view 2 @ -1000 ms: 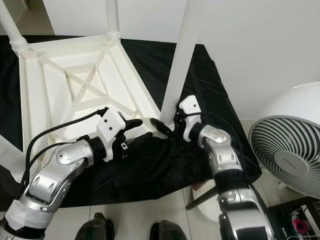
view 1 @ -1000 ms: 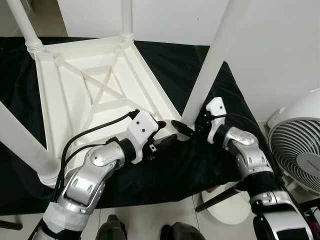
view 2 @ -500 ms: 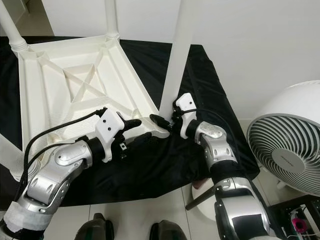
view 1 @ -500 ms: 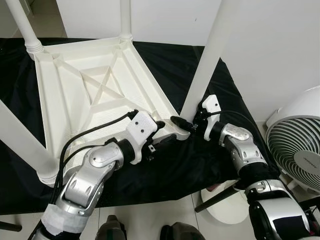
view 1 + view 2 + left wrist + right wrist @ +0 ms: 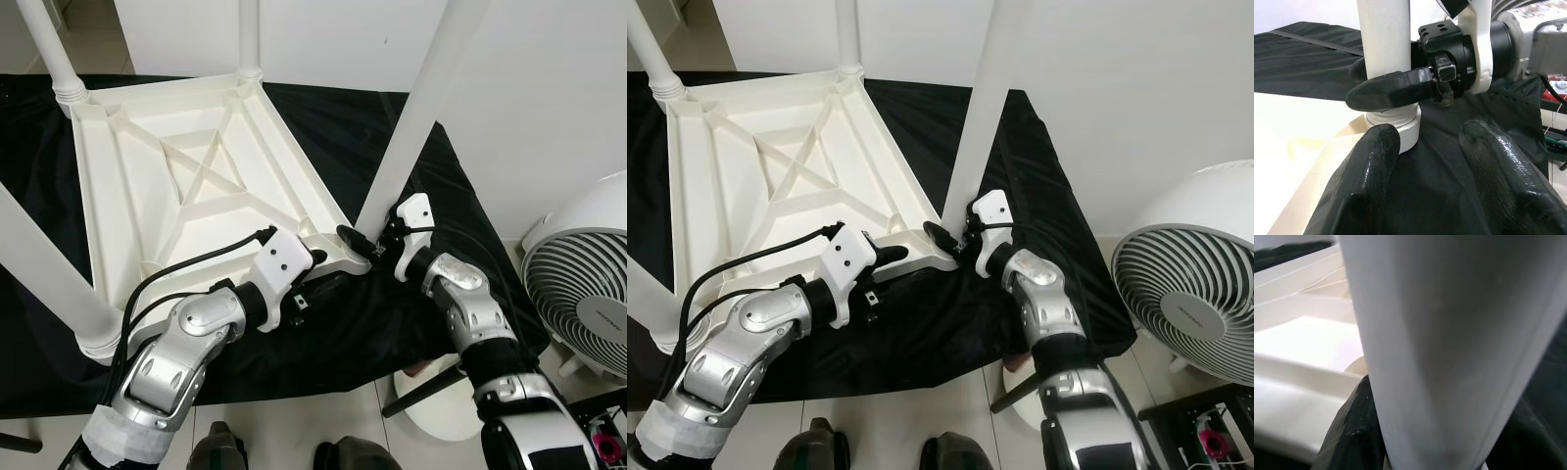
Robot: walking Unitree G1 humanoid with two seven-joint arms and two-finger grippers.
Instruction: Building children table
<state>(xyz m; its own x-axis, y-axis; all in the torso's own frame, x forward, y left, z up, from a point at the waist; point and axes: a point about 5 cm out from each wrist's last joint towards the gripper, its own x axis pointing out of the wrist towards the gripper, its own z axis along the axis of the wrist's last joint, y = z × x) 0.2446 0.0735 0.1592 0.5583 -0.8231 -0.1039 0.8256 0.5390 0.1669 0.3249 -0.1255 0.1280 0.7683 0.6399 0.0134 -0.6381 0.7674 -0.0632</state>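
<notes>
Head pair: set high, aimed forward and down; the upturned table (image 5: 186,166), black cloth (image 5: 362,323) and both arms are shared.
Right eye: set slightly rightward, so more of the fan (image 5: 1190,304) is taken in.
Left wrist: aimed along its fingers (image 5: 1359,181), close to the leg (image 5: 1383,54) base and the right pincer (image 5: 1388,81).
Right wrist: pressed against that leg (image 5: 1449,347).

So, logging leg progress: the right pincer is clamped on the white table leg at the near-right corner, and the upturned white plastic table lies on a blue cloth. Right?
Not quite: the cloth is black, not blue, as the left eye view shows. The rest holds: the right pincer is clamped on the white table leg at the near-right corner of the upturned white plastic table.
</notes>
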